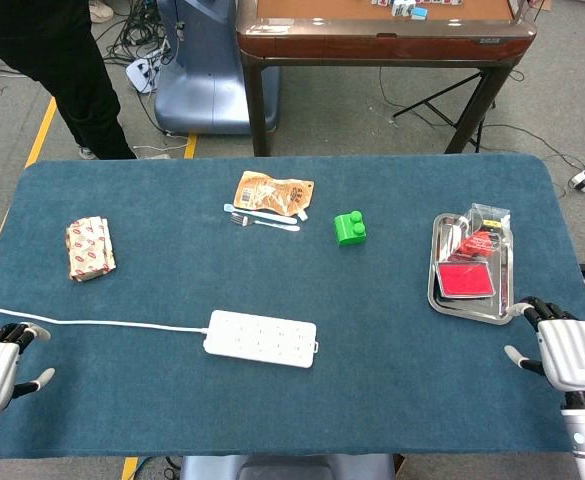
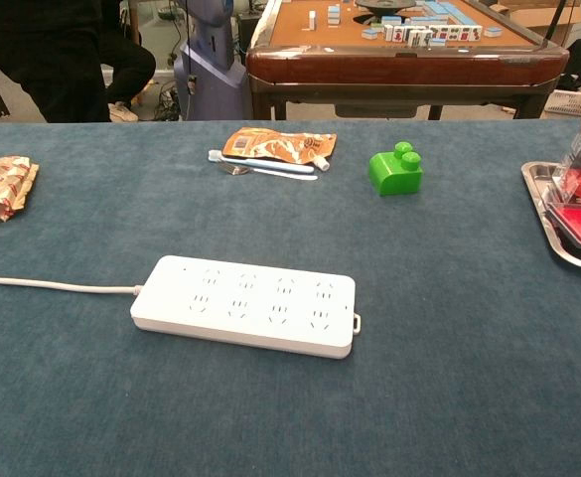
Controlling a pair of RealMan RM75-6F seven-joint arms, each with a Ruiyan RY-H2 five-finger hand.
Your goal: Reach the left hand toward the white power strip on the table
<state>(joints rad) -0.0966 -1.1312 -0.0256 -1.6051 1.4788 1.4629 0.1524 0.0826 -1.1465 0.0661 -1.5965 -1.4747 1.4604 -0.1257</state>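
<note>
A white power strip (image 1: 261, 338) (image 2: 245, 304) lies flat near the front middle of the blue table, its white cable (image 1: 102, 323) running off to the left edge. My left hand (image 1: 0, 366) hovers at the front left corner, far left of the strip, holding nothing with its fingers apart. My right hand (image 1: 564, 351) hovers at the front right corner beside the metal tray (image 1: 434, 292), also holding nothing with fingers apart. Neither hand shows in the chest view.
A snack packet (image 1: 90, 248) lies at the left. An orange pouch (image 1: 274, 192) with a toothbrush (image 1: 264, 214) and a fork sits at the back middle, a green block (image 1: 350, 229) to its right. The tray holds red items. A person and a wooden table stand behind.
</note>
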